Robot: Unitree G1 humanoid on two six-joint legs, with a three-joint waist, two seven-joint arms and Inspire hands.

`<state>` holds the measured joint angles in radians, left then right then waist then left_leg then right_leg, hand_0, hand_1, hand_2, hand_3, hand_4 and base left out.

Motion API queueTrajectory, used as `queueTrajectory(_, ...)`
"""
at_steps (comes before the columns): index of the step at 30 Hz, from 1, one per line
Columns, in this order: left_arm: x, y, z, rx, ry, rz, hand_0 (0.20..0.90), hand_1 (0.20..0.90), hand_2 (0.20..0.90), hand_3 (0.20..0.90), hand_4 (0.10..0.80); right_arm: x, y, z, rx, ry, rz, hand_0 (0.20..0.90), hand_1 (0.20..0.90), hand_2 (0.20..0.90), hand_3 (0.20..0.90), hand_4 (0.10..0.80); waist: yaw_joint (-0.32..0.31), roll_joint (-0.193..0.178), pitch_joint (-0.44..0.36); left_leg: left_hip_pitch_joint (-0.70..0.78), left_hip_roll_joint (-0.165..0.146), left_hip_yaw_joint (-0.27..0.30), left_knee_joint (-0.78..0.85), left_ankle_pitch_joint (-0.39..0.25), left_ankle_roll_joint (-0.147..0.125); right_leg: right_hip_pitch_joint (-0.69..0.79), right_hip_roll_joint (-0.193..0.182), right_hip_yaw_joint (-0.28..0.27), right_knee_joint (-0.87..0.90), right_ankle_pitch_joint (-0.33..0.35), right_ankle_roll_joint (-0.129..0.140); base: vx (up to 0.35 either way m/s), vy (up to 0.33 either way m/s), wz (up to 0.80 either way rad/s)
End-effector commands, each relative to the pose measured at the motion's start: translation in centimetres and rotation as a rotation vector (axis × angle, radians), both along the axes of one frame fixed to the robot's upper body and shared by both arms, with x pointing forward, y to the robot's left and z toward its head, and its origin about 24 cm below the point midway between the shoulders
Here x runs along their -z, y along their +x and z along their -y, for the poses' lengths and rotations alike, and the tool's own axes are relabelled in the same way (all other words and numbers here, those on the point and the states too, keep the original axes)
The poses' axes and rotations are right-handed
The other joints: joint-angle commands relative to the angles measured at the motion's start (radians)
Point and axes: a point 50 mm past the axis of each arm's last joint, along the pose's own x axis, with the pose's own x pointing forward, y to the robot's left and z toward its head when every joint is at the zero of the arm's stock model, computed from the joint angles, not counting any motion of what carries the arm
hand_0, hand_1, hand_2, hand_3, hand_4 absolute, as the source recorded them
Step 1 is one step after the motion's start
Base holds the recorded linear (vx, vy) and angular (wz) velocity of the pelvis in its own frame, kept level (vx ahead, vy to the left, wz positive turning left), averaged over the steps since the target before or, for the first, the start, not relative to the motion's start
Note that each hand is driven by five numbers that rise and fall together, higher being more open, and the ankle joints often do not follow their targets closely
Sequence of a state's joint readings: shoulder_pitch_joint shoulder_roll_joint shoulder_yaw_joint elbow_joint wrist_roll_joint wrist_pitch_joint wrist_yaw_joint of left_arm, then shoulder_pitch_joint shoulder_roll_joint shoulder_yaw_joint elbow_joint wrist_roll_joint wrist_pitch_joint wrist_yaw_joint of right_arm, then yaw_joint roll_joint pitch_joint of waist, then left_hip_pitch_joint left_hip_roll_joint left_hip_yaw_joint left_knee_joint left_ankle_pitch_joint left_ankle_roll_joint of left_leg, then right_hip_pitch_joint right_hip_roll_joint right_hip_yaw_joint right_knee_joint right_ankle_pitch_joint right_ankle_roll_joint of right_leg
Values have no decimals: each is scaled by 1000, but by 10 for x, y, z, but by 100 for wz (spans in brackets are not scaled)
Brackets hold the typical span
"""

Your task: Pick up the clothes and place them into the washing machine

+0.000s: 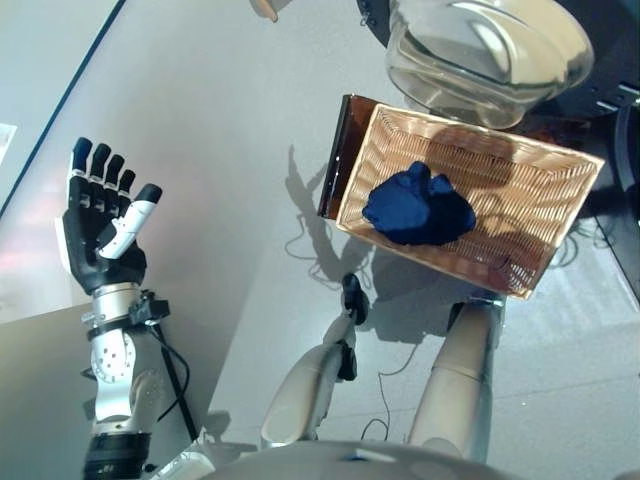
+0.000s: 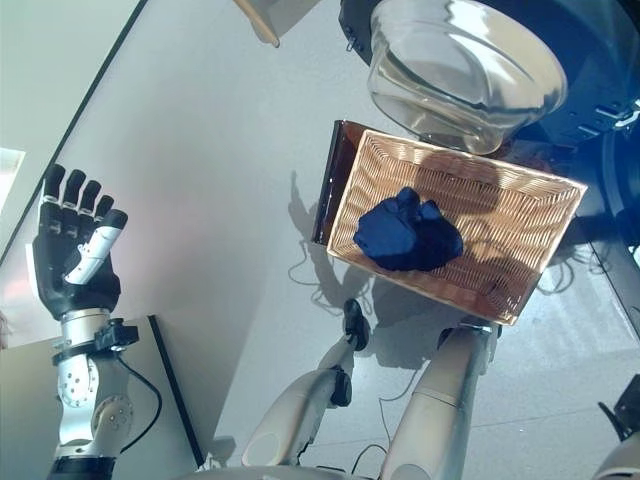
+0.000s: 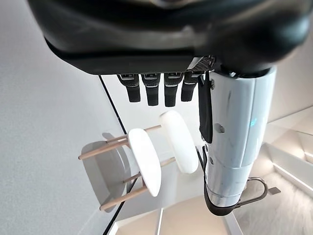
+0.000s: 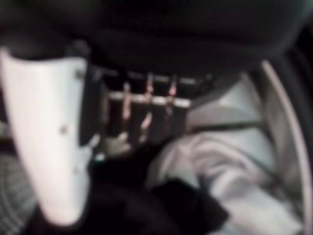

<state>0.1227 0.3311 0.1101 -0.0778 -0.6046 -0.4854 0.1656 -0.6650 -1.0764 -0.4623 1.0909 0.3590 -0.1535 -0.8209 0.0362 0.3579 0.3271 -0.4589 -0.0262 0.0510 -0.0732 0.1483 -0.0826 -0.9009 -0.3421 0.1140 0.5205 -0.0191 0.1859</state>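
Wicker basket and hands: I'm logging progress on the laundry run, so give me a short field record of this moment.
basket: wicker basket on a brown stand
contents: one dark blue garment, bunched up
washer door: clear glass door, open above the basket
left hand: left hand raised, fingers straight, empty
right hand: right hand near white and dark clothes; grip unclear
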Motion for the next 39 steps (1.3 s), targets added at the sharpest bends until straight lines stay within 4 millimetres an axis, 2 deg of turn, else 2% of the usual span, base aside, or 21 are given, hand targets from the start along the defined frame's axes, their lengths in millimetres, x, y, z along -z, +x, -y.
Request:
queueTrajectory(1,-26,-15,-24,-154,1,176,900,900,900,900,800,-9,1,-5,-56,-168,-85,900,900,900,900,800,-19,-9,-50,10,36,-36,-14,-62,-85,53,39,-21,-63,-27,-29,0,0,0)
queueTrajectory(2,-28,-16,-27,-166,5,185,900,900,900,900,800,4,6,-7,-111,-153,-119,900,900,900,900,800,-22,-14,-45,7,35,-38,-14,-60,-83,52,41,-20,-64,-24,-30,-31,20,3)
queueTrajectory(6,-30,-17,-31,-177,7,194,900,900,900,900,800,21,11,-11,-176,-143,-187,900,900,900,900,800,-21,-25,-40,2,28,-44,-14,-58,-78,52,38,-21,-70,-13,-27,-29,18,6)
queueTrajectory(11,-30,-16,-33,-194,-5,199,900,900,900,900,800,65,29,-31,-330,-97,-274,900,900,900,900,800,-23,-48,-29,-4,18,-55,-14,-53,-70,68,31,-28,-96,6,-21,-29,27,7)
queueTrajectory(12,-30,-16,-33,-194,-4,199,900,900,900,900,800,65,28,-31,-330,-97,-274,900,900,900,900,800,-24,-48,-29,-3,18,-55,-14,-53,-70,69,31,-29,-96,6,-21,-5,22,7)
queueTrajectory(14,-30,-13,-31,-186,2,203,900,900,900,900,800,99,44,-56,-456,-83,-363,900,900,900,900,800,-21,-71,-33,6,13,-59,-14,-53,-64,95,27,-36,-110,17,-19,18,22,6)
queueTrajectory(17,-31,-12,-31,-193,4,210,900,900,900,900,800,113,55,-74,-538,-79,-386,900,900,900,900,800,-18,-90,-38,19,14,-63,-14,-56,-62,126,27,-48,-140,30,-15,0,0,0)
queueTrajectory(18,-31,-12,-31,-194,5,209,900,900,900,900,800,114,56,-74,-539,-78,-386,900,900,900,900,800,-19,-90,-37,20,14,-63,-14,-56,-62,129,27,-49,-142,31,-15,28,-12,-4)
queueTrajectory(20,-31,-8,-29,-186,-3,209,900,900,900,900,800,128,65,-91,-617,-73,-424,900,900,900,900,800,-16,-109,-42,38,19,-68,-14,-59,-60,165,29,-62,-166,43,-12,34,-7,-5)
queueTrajectory(24,-27,-4,-25,-180,-10,191,900,900,900,900,800,139,72,-108,-687,-87,-456,900,900,900,900,800,-17,-125,-46,62,25,-76,-14,-61,-60,208,28,-77,-186,50,-9,41,-8,-3)
queueTrajectory(27,-21,-2,-22,-171,-1,160,900,900,900,900,800,150,81,-135,-803,-158,-541,900,900,900,900,800,-16,-144,-49,99,37,-83,-14,-63,-61,263,28,-93,-206,53,-8,51,-22,-1)
queueTrajectory(29,-19,-1,-21,-172,0,150,900,900,900,900,800,154,81,-138,-813,-155,-559,900,900,900,900,800,-16,-146,-49,105,38,-85,-14,-63,-61,276,28,-99,-212,54,-8,16,-11,0)
queueTrajectory(30,-17,-1,-20,-173,-6,139,900,900,900,900,800,165,83,-150,-855,-168,-623,900,900,900,900,800,-12,-149,-49,113,42,-87,-14,-62,-63,294,28,-109,-221,54,-8,41,-27,1)
queueTrajectory(32,-15,-2,-20,-174,-15,134,900,900,900,900,800,171,83,-155,-869,-167,-654,900,900,900,900,800,-11,-150,-50,118,43,-88,-14,-62,-63,303,30,-114,-226,54,-9,16,-9,0)
queueTrajectory(36,-12,0,-16,-158,-25,121,900,900,900,900,800,195,86,-176,-948,-142,-742,900,900,900,900,800,-5,-151,-58,131,51,-93,-14,-62,-64,322,32,-128,-234,52,-8,11,-3,2)
queueTrajectory(37,-11,1,-14,-152,-32,117,900,900,900,900,800,203,89,-188,-990,-139,-777,900,900,900,900,800,-1,-152,-61,133,53,-93,-14,-62,-65,332,32,-134,-242,52,-8,14,-8,6)
queueTrajectory(39,-10,1,-13,-153,-36,113,900,900,900,900,800,208,91,-196,-1018,-138,-798,900,900,900,900,800,0,-152,-63,134,54,-95,-14,-61,-66,337,33,-137,-246,53,-8,3,-2,2)
